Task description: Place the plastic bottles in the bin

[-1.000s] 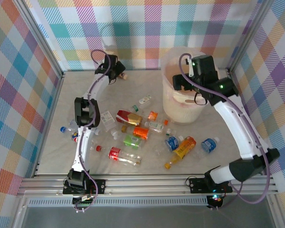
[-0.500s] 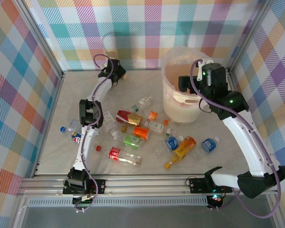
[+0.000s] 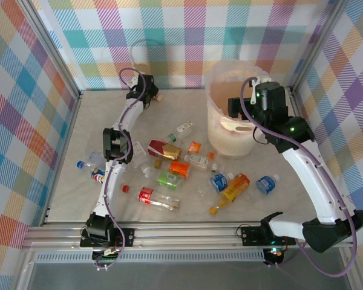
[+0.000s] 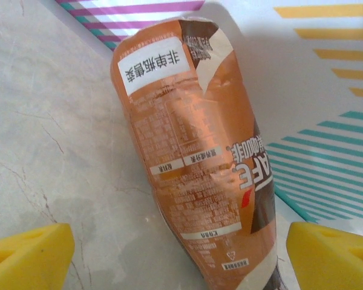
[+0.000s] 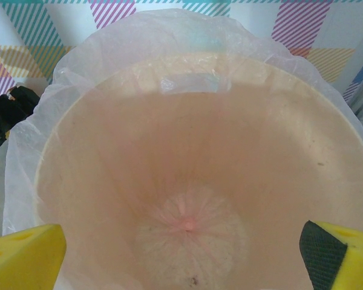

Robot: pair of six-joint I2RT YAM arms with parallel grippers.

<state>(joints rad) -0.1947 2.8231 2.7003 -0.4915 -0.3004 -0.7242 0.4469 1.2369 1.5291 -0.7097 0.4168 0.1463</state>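
LONG REACH: The left arm's jaws stand released and wide around a crushed copper-brown-labelled plastic bottle. It lies on the pale marbled desk, well to the left of the large round cream-pink translucent bin and hard by the foot of the checked back wall. In the left wrist view the two yellow foam pads sit either side of the bottle and clear of it, one nearer than the other.

The bottle lies askew between them. A clean pick likely means squaring the wrist to the bottle's long axis, then lowering until the pads bracket the broad band of the label rather than a tapered end. The squeeze should be gentle, since the thin crushed shell will probably give and could squirt toward the wall if pinched off-centre.

The right arm's jaws, also released and carrying nothing, hover over the mouth of the bin, where a thin clear liner drapes the rim. That arm would do well to clear the opening before the left one swings its load across.

Other bottles, among them red, orange, green and blue, litter the desk in front of the bin and to its left, so most of the job looks to lie ahead.
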